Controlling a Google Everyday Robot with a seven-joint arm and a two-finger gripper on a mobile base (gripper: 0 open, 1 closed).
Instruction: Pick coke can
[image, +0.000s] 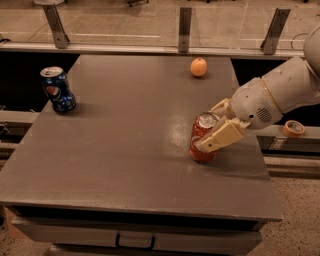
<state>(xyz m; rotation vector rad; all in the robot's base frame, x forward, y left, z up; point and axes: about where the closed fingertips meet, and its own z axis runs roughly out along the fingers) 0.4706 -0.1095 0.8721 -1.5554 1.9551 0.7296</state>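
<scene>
Grasp step: near the worktop's (125, 150) right edge the pincer (206, 129) surrounds the coke can (201, 154), clamped or not I cannot tell; next, squeeze firmly and lift.

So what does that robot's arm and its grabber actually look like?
The arm is a chunky, rounded white shell built in segments, with a thin tan band around one joint and a small patch of dotted vent holes near the wrist. The gripper, at the coke can near the right edge of the table, is cream-coloured, blocky plastic. No loose cables show.
</scene>
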